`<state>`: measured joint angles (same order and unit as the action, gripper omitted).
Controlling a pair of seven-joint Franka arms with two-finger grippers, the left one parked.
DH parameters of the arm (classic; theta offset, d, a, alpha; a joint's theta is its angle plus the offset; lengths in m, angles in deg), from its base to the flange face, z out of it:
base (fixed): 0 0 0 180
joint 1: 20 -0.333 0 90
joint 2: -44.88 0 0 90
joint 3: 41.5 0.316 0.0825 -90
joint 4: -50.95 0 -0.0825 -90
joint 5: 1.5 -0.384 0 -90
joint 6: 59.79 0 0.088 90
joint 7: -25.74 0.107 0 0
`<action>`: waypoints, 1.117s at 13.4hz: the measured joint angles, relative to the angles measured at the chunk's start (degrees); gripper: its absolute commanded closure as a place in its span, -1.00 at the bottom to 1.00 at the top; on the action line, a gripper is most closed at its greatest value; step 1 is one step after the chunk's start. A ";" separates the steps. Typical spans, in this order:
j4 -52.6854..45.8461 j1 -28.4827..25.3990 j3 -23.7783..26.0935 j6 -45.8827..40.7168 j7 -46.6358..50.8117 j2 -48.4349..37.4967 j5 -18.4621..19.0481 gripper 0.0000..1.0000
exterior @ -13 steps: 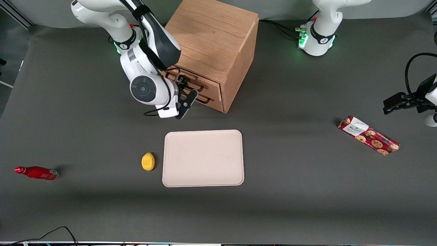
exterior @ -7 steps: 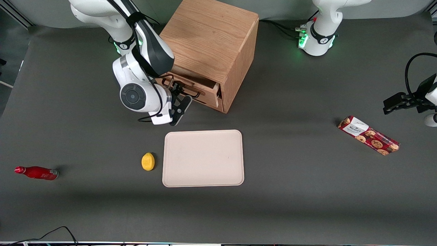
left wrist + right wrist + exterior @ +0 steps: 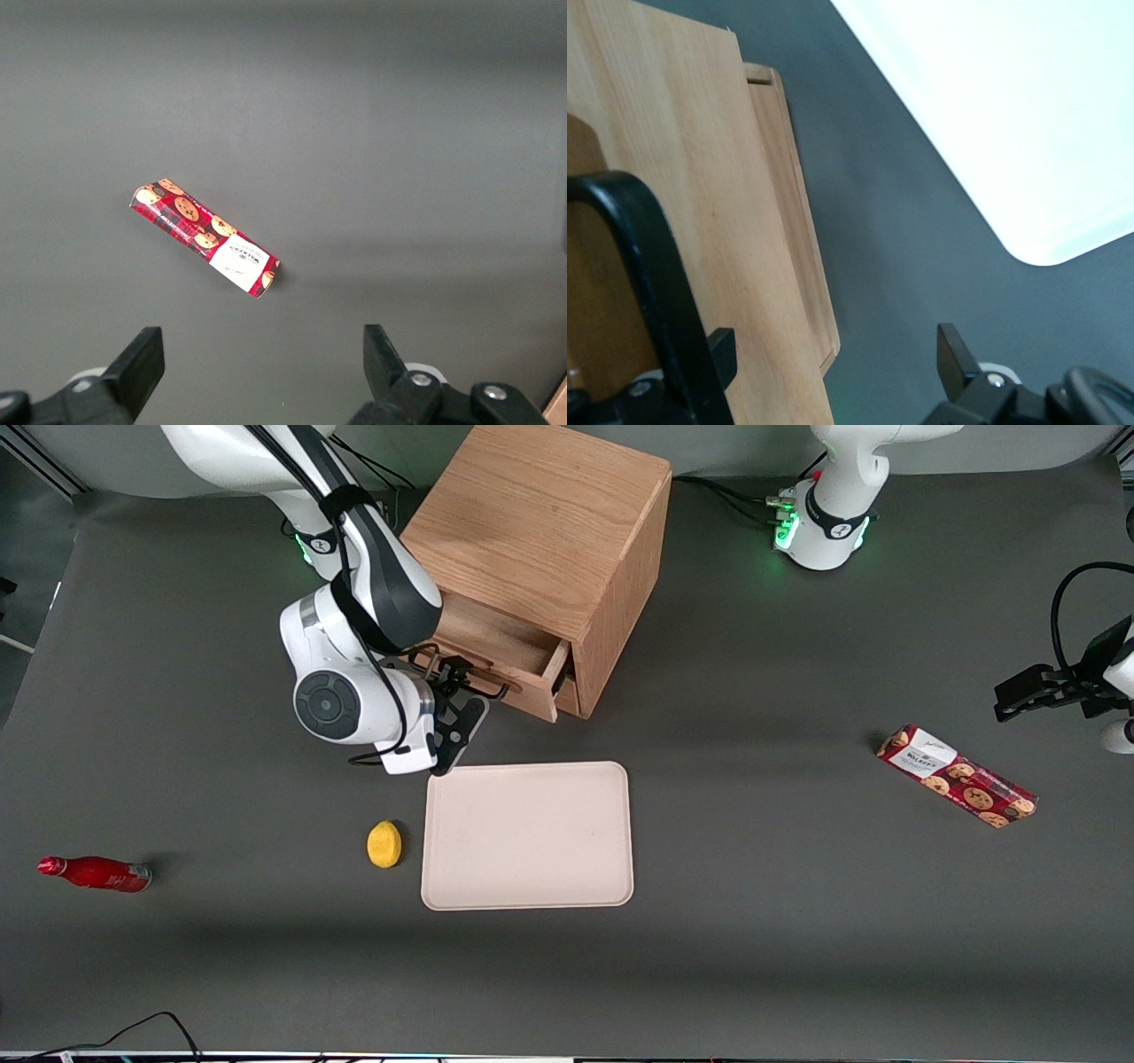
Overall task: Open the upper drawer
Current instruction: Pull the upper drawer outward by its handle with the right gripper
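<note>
While partly out, upper drawer [image 3: 509, 654], handle at gripper [image 3: 461, 691]

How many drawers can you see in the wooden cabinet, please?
2: the upper drawer, pulled partly out with the gripper at its handle, and the lower drawer beneath it, mostly hidden.

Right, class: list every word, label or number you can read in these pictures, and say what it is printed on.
Cookie box: white label carries print, too small to read.
Red bottle: pale marking, unreadable.
Cabinet, upper drawer, tray, lemon: no text.
Gripper at the drawer handle: no text.
</note>
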<state>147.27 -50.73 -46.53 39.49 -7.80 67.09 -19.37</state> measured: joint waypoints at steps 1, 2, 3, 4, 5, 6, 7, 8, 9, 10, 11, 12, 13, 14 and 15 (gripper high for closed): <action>-0.65 0.50 -0.01 0.00 -0.71 0.46 0.00 -1.00; -1.38 1.13 -0.03 0.00 -1.74 0.99 -0.01 -1.00; -1.99 1.78 -0.05 0.00 -2.66 1.49 -0.02 -1.00; -2.56 2.40 -0.12 0.00 -3.42 1.96 -0.04 -1.00; -3.06 2.95 -0.19 0.00 -3.96 2.42 -0.08 -1.00; -3.51 3.43 -0.24 0.00 -4.43 2.85 -0.14 -1.00; -4.07 3.84 -0.28 -0.09 -5.00 3.30 -0.43 -1.00; -4.80 4.25 -0.29 -0.21 -5.61 3.87 -0.66 -1.00; -5.57 4.65 -0.29 -0.37 -6.14 4.44 -0.83 -1.00; -6.42 5.09 -0.31 -0.50 -6.61 5.04 -0.95 -1.00; -7.25 5.54 -0.32 -0.57 -6.92 5.58 -0.99 -1.00; -7.94 5.97 -0.32 -0.61 -7.12 6.07 -1.03 -1.00; -8.65 6.32 -0.33 -0.69 -7.26 6.53 -1.07 -1.00; -9.21 6.63 -0.33 -0.80 -7.39 6.91 -1.09 -1.00; -9.73 6.88 -0.33 -0.82 -7.78 7.26 -1.09 -1.00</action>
<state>137.54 -43.84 -46.85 38.66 -15.59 74.35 -20.46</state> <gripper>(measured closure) 0.000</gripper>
